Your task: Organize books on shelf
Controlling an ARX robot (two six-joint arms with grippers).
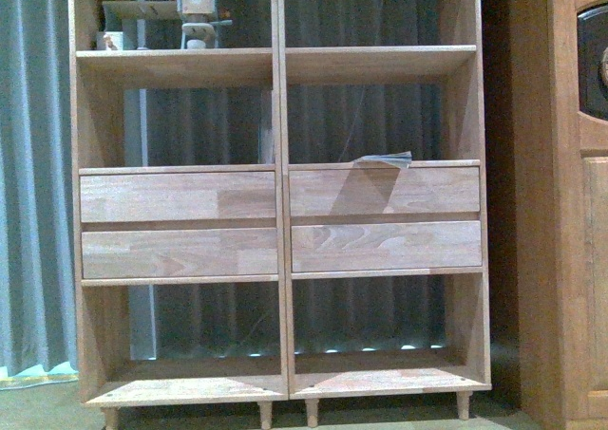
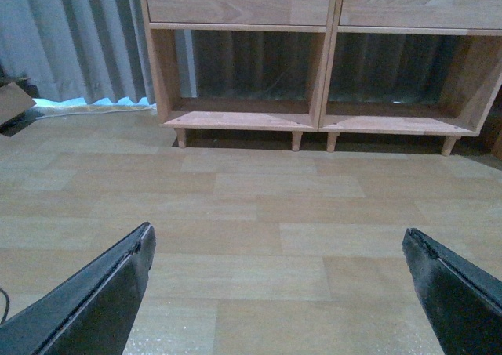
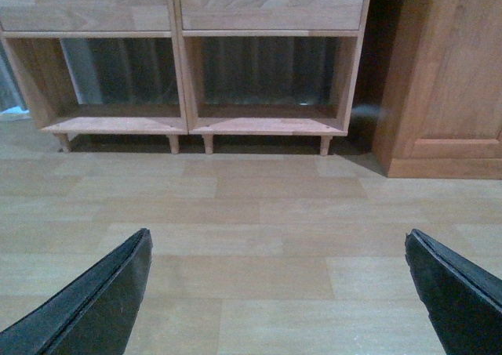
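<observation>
Floorboards (image 2: 251,190) lie under left gripper (image 2: 276,233), spread, empty; shelf (image 1: 279,117) ahead; slim book (image 1: 384,158) lies flat above right drawers (image 1: 385,191), overhanging; right gripper (image 3: 276,233) likewise spread, empty; approach stage, I judge; next: reach up, grasp book.

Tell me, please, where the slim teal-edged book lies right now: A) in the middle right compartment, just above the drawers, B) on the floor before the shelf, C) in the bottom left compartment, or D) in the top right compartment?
A: in the front view the slim teal-edged book lies flat on the ledge above the upper right drawer of the shelf.
</observation>
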